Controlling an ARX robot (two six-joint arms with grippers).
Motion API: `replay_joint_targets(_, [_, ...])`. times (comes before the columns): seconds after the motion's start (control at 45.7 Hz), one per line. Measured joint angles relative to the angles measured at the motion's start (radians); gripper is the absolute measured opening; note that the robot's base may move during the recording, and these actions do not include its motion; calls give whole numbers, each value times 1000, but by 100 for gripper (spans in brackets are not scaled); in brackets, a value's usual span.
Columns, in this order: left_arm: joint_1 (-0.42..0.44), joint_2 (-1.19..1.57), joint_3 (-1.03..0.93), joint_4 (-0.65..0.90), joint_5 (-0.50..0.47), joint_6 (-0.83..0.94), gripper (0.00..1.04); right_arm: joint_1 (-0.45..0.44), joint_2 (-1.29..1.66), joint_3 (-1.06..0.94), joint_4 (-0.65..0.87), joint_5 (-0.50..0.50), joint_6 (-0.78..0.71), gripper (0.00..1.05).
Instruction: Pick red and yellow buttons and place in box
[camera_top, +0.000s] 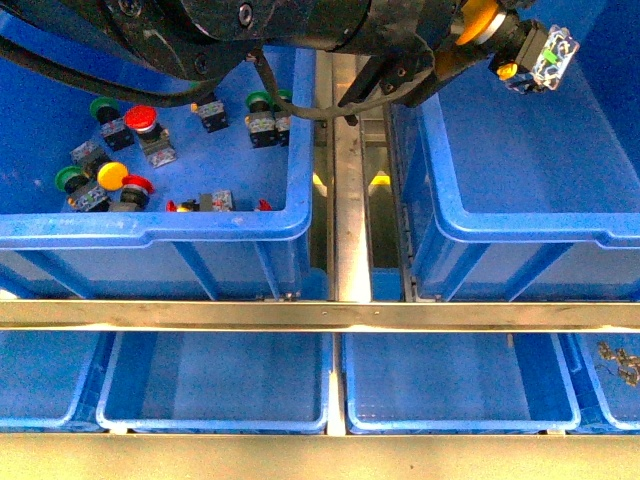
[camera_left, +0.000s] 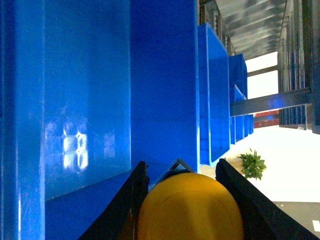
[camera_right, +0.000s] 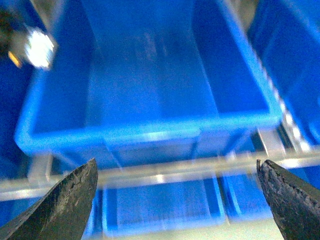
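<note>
Your left tool (camera_left: 181, 167) is clamped on a yellow button (camera_left: 190, 207): in the left wrist view its domed cap fills the gap between the two dark fingers (camera_left: 127, 200). In the front view the same button (camera_top: 530, 50) hangs above the far part of the box (camera_top: 520, 235), with its cap towards the tool and its grey body pointing away. It is clear of the box walls and not resting on anything. Your right tool (camera_right: 176, 167) is wide open with nothing between its tips. It looks down into the box (camera_right: 150, 135), and the held button shows as a blurred bright patch at the box's far corner. Just beside the box, across a metal upright (camera_top: 350, 200), stands the supply bin (camera_top: 150, 228). In it lie a red button (camera_top: 140, 118), another yellow button (camera_top: 112, 175) touching a second red button (camera_top: 137, 185), and several green buttons (camera_top: 102, 108). Below the box, under a metal rail (camera_top: 320, 315), sits a row of shallower trays (camera_top: 215, 420).
</note>
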Motion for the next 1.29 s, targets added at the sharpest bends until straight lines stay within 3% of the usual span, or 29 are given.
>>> replay_joint_targets(0.153, [3, 0, 0, 16, -4, -4, 33, -29, 434, 121, 228, -170, -108, 97])
replay_joint_targets(0.328, [16, 0, -16, 34, -8, -14, 33, -47, 814, 246, 492, -312, -365, 97])
replay_joint_targets(0.503, [22, 0, -31, 35, -12, -15, 33, 0, 991, 393, 483, -385, -484, 97])
replay_joint_targets(0.985, [25, 0, -31, 47, -23, -23, 33, 182, 1183, 482, 560, -372, -543, 97])
replay_joint_targets(1.291, [34, 0, -31, 45, -23, -23, 33, 229, 1280, 545, 635, -356, -616, 97])
